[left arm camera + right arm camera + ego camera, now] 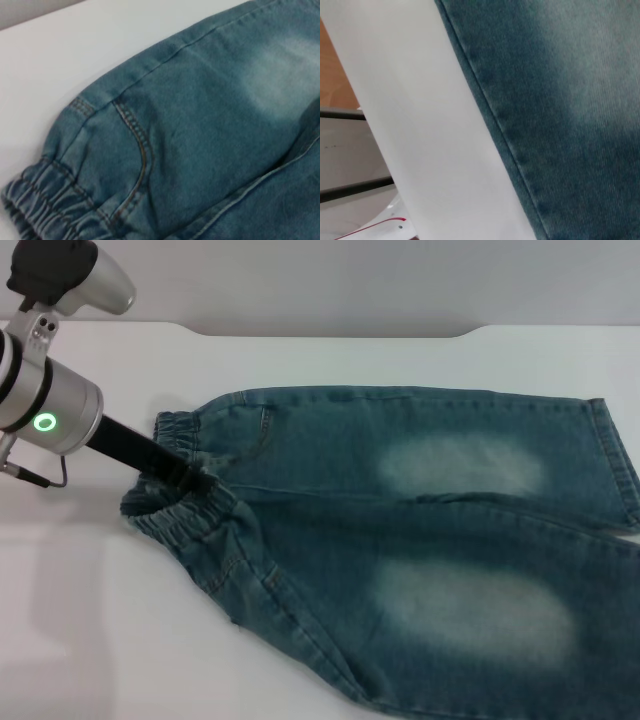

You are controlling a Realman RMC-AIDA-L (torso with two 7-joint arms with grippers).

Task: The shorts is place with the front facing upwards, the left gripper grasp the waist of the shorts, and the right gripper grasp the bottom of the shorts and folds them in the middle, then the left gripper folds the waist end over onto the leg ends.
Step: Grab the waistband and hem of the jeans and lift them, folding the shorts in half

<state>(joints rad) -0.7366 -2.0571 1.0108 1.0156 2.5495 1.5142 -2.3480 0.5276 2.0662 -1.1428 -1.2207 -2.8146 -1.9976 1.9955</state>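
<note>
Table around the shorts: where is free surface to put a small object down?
Bare white table lies in front of the waist end, below the left gripper. A second strip runs behind the shorts, up to the table's far edge. The right side is crowded: denim reaches the picture's border there.

- The surface point(330, 360) lies bare beyond the shorts point(420, 540), a broad open band along their far edge.
- Bare surface also spreads at the near left, beside the bunched waist end point(185, 502).
- The left hand point(195, 480) and its slim black arm cross the waist end from the left, blocking that approach.
- The shorts run off the picture's right and near edges.
</note>
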